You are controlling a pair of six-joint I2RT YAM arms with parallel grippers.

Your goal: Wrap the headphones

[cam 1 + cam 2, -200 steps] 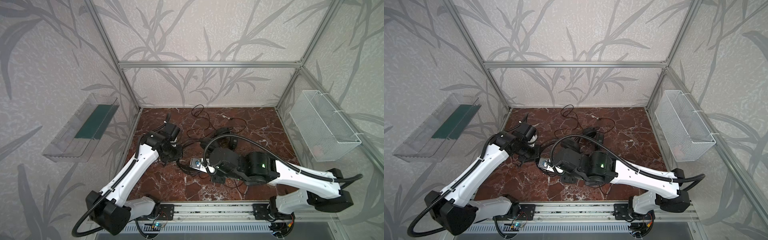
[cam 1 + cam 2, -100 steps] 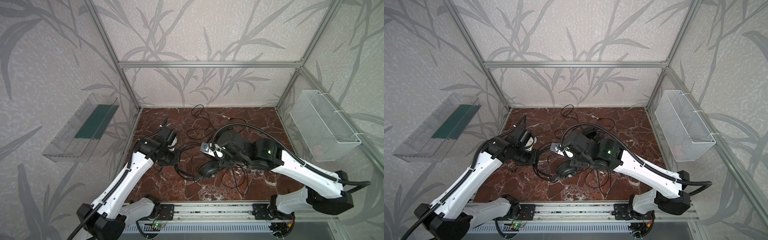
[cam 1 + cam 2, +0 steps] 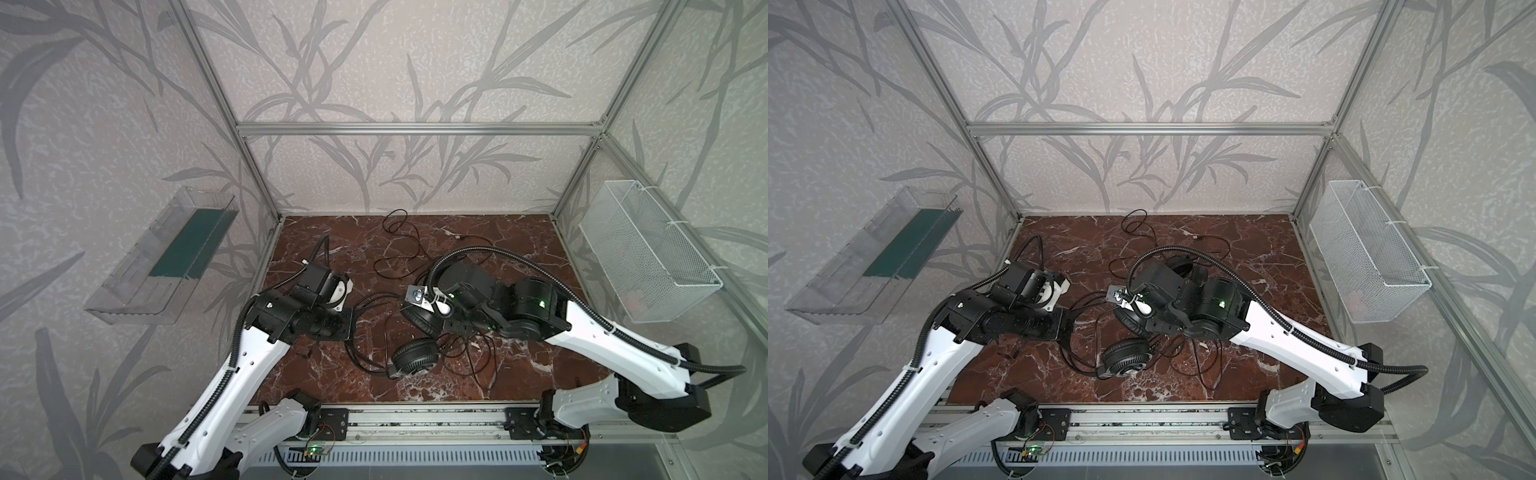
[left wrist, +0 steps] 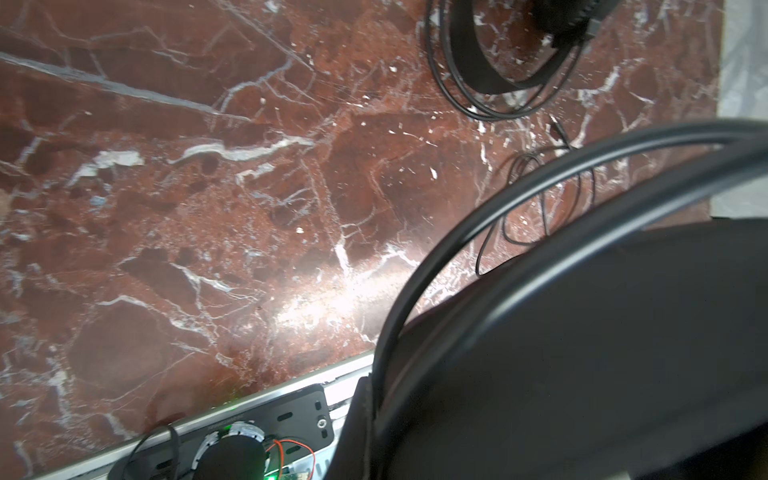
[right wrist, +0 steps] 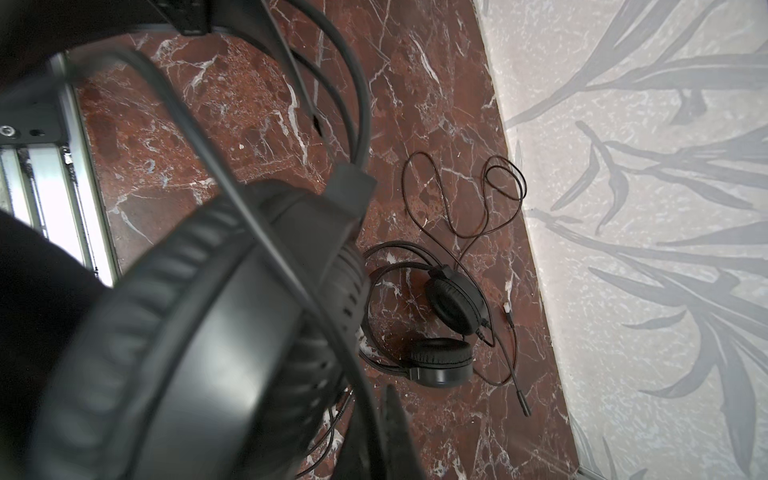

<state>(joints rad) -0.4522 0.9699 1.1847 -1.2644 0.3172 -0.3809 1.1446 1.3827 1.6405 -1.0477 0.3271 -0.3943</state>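
Note:
One pair of black headphones point(image 3: 415, 357) point(image 3: 1125, 357) is stretched between my two grippers at mid-floor. My left gripper point(image 3: 348, 328) point(image 3: 1064, 328) is shut on its thin headband wire point(image 4: 457, 232). My right gripper point(image 3: 451, 332) point(image 3: 1156, 328) point(image 5: 374, 436) is shut on the same headset beside its upper earcup point(image 5: 208, 332). The other earcup sits low by the floor, with thin cable point(image 3: 469, 361) looped around it. A second headset point(image 5: 449, 332) point(image 3: 1183, 266) lies on the floor behind my right arm, its cable point(image 3: 399, 232) trailing to the back wall.
The floor is red marble point(image 3: 519, 249). A clear plastic tray point(image 3: 166, 257) hangs on the left wall and a white mesh basket point(image 3: 648, 253) on the right wall. A metal rail point(image 3: 415, 419) runs along the front edge. Ribbed hoses point(image 3: 540, 274) arch over the arms.
My right gripper has risen from the front centre and moved back and right with the headset. The left gripper stayed shut on the headband and shifted a little. One earcup now shows low between the grippers.

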